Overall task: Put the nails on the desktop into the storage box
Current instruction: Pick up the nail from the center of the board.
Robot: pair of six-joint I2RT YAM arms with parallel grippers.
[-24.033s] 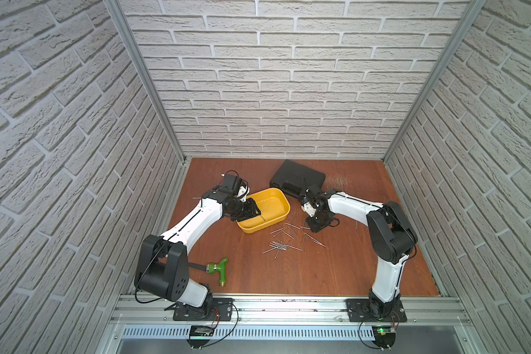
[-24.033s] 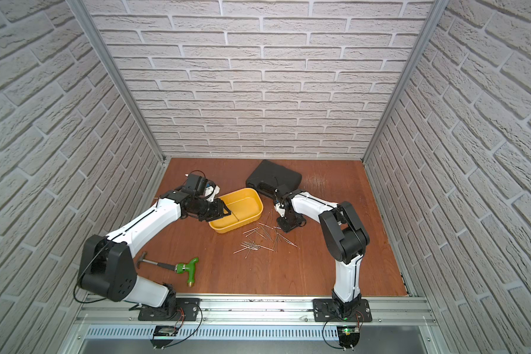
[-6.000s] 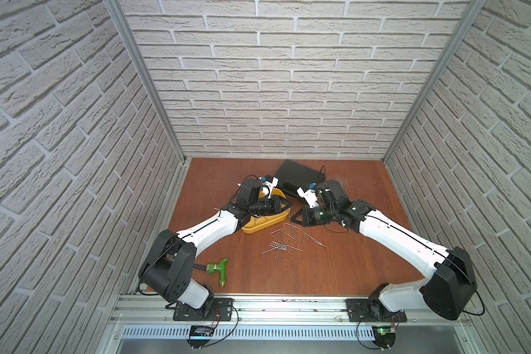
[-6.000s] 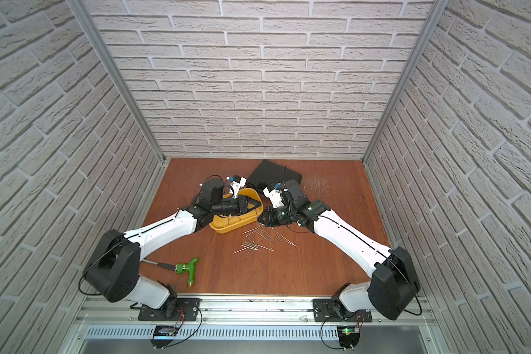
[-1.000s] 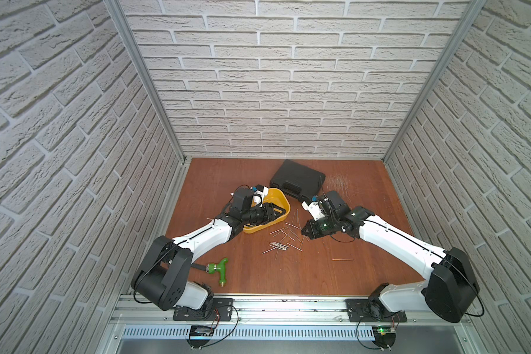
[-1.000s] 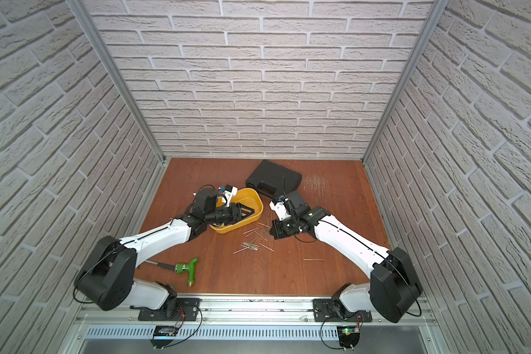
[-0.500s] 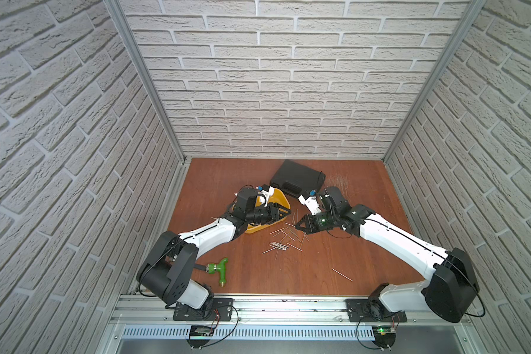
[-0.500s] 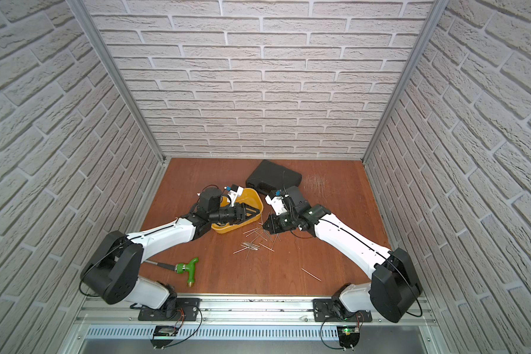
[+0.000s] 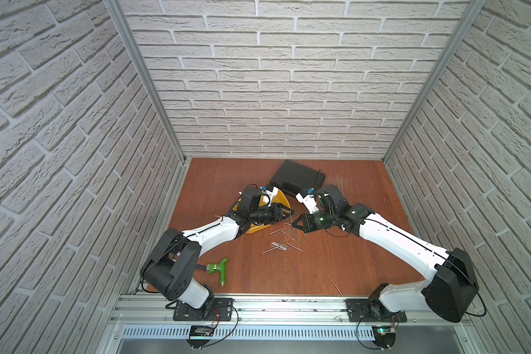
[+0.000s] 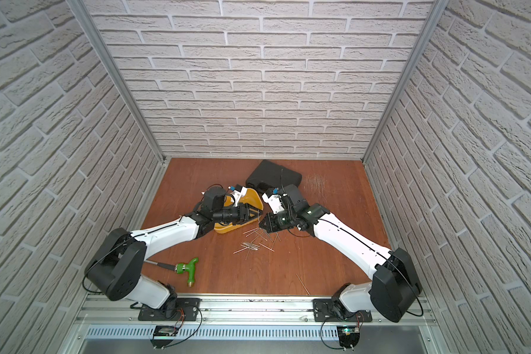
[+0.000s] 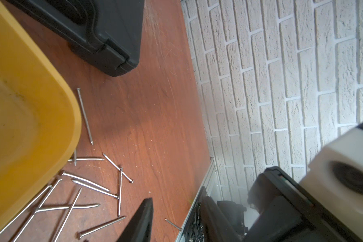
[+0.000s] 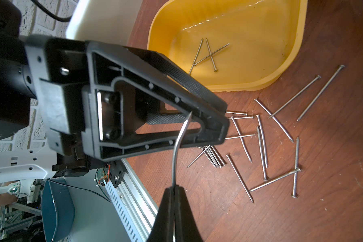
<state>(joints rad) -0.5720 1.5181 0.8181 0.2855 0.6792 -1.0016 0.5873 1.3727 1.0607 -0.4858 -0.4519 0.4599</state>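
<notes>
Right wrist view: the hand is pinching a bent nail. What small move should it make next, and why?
Probably carry it over the storage box, and only then open. The right hand is shut on a bent nail that hangs above the desktop, short of the box's rim. Three nails lie inside already.

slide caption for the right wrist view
Right end effector pinches a bent nail; three nails in the yellow tub, loose nails on the desktop.
</notes>
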